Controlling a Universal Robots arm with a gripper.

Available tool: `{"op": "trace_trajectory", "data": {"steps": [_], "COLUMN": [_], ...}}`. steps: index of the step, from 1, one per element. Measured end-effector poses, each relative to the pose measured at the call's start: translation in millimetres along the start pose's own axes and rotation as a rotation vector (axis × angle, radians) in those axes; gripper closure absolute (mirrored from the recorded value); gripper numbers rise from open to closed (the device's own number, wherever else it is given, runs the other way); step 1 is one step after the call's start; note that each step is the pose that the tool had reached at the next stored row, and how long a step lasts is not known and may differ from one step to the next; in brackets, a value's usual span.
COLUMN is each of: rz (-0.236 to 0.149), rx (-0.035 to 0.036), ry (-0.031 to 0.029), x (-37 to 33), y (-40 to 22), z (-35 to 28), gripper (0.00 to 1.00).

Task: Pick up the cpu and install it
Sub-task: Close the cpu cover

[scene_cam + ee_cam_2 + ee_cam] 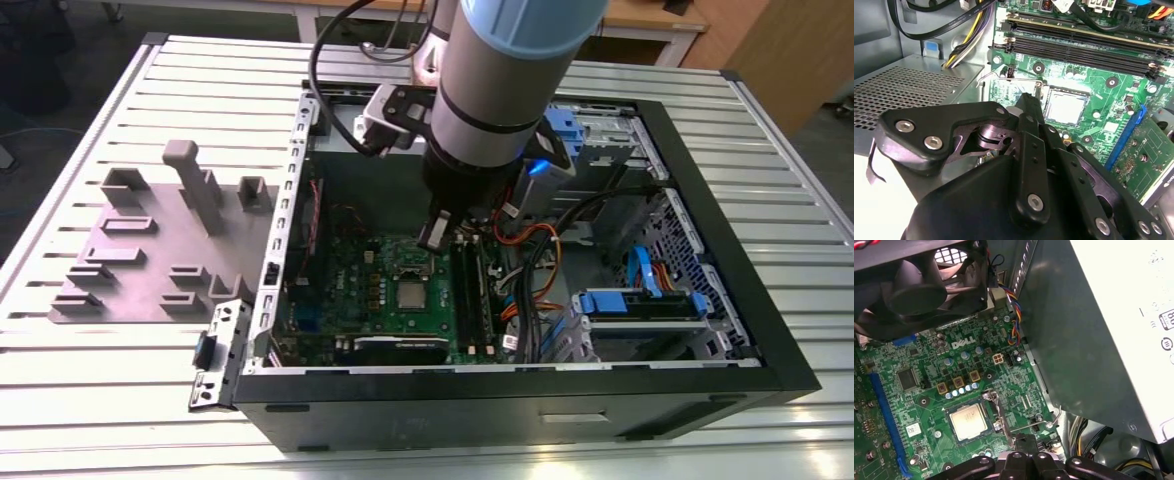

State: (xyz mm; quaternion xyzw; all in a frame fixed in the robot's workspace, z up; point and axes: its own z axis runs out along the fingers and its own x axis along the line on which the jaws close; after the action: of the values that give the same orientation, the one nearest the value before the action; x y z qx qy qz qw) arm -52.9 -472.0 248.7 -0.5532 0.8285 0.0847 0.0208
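Note:
The cpu (411, 293) is a small silver square lying flat in its socket on the green motherboard (354, 300), inside the open computer case. Both wrist views show it, as cpu (1066, 107) and cpu (969, 421), with the socket's metal retention frame (998, 412) lifted beside it. My gripper (438, 238) hangs a little above the board, just behind the cpu in the exterior view. Its black fingers (1027, 107) lie together with nothing between them. The gripper (1026, 442) stands apart from the cpu.
The black case wall (534, 400) surrounds the board. Memory slots (1079, 45), a black fan (929, 285), the grey power supply (1104, 340), loose cables (534, 260) and blue drive brackets (641, 300) crowd the inside. A grey-purple moulded plate (134, 260) lies on the slatted table at the exterior view's left.

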Motion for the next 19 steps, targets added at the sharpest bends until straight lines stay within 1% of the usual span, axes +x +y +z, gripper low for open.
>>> {"op": "trace_trajectory", "data": {"steps": [2, 19], "rz": [0.000, 0.000], "rx": [0.0000, 0.0000], "ry": [0.0000, 0.0000], "x": [1.2, 4.1], "y": [-0.5, -1.7], "z": [-0.2, -0.7], "gripper": [0.89, 0.89]}}
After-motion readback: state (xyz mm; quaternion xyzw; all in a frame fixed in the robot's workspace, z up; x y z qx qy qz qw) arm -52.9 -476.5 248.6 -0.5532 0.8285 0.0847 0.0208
